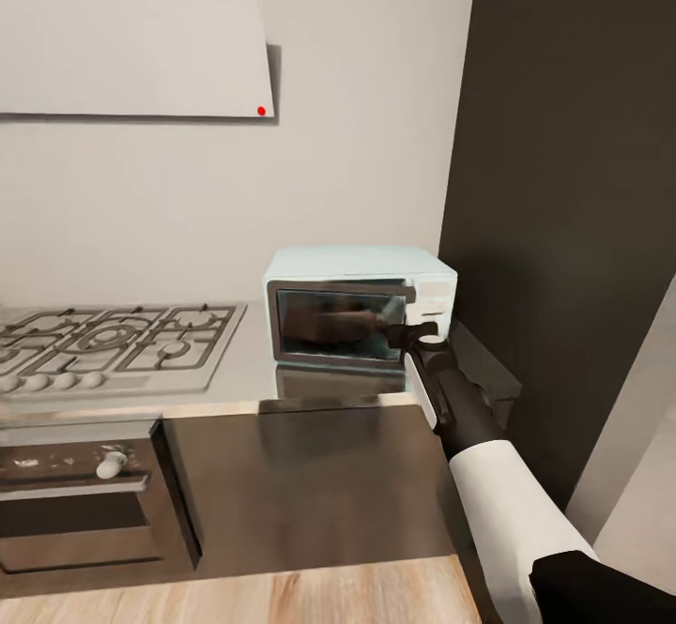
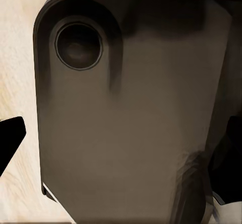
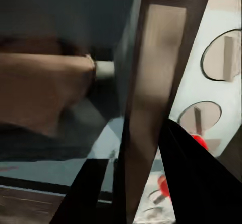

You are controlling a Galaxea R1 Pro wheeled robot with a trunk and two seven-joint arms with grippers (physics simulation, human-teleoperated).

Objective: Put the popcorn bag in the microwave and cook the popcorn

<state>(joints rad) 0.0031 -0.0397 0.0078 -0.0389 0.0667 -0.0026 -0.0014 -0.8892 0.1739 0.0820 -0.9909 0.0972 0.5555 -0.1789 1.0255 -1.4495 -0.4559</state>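
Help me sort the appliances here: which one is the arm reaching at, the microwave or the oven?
The pale blue microwave on the counter; the right end effector is at its door, while the dark oven sits lower left.

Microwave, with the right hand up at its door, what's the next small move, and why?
Probably keep the right hand at the door's edge and swing the door a little, before any heating. The microwave door looks ajar, and a brown shape behind its glass may be the popcorn bag. The right wrist view shows the fingers at the door's edge, beside the round knobs.
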